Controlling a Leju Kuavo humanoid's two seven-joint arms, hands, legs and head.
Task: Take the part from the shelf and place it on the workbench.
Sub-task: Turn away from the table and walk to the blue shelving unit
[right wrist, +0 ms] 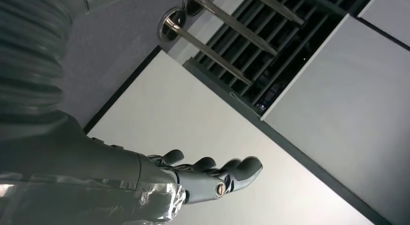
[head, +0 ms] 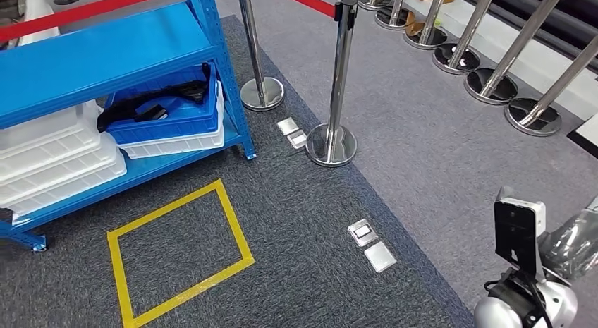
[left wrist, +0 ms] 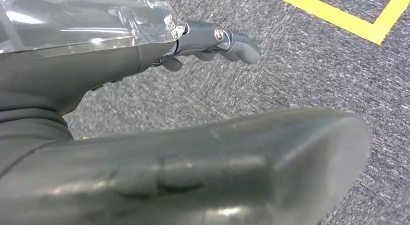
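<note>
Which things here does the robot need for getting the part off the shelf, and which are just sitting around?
For the job:
blue shelf
blue bin holding a black part
left hand, empty
right hand, empty

Just lying about:
white bins
silver posts
yellow tape square
floor plates

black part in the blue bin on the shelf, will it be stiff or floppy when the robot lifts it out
The black part looks like bent, strap-like pieces sprawled unevenly across the blue bin, so it may flex or dangle rather than lift as one rigid block. One end hangs over the bin's rim, so it could snag there. It looks thin, so probably light.
</note>
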